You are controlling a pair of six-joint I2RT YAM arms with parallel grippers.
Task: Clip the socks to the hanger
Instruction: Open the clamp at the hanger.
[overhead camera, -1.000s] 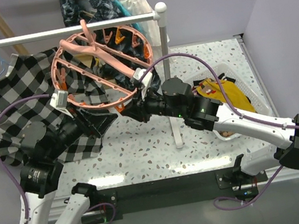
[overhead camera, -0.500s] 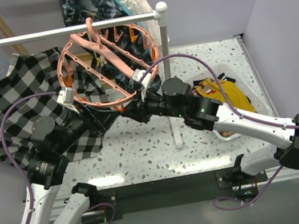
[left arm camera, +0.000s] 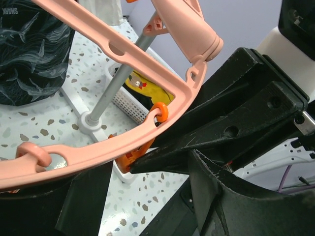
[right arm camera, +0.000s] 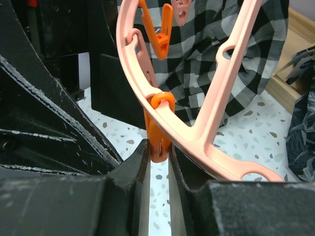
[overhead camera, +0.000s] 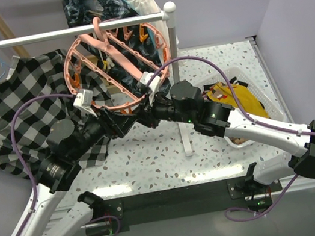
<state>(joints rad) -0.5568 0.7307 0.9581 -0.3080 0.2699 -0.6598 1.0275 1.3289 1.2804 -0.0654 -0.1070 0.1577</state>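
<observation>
Hanger [overhead camera: 119, 56]: the salmon-pink ring is hanging by its top hook from the white rail [overhead camera: 39, 37], between the checkered shirt [overhead camera: 17, 118] and the rail's right post. The ring is tilting, its face turning up toward the overhead camera. Its thick crossbar, the long axis, is running from the hook at upper left down toward the lower right rim.

An orange clip [right arm camera: 158, 132] is dangling from a loop on the lower rim. The right hand [right arm camera: 158, 147] is pinching this clip's lower end between narrowly set fingers. The left hand [left arm camera: 147, 182] is standing just beside it under the same stretch of rim, with its fingers apart and nothing between them.

The socks are lying in the white basket [left arm camera: 127, 102] on the worktop [overhead camera: 152, 155], to the right of the rail's post and apart from the hanger. A mustard yellow sock [overhead camera: 236, 97] is showing on top.

White lettering on the dark patterned fabric [left arm camera: 29, 54] behind the ring is running off the frame edge, and its visible part reads "SHARK".
</observation>
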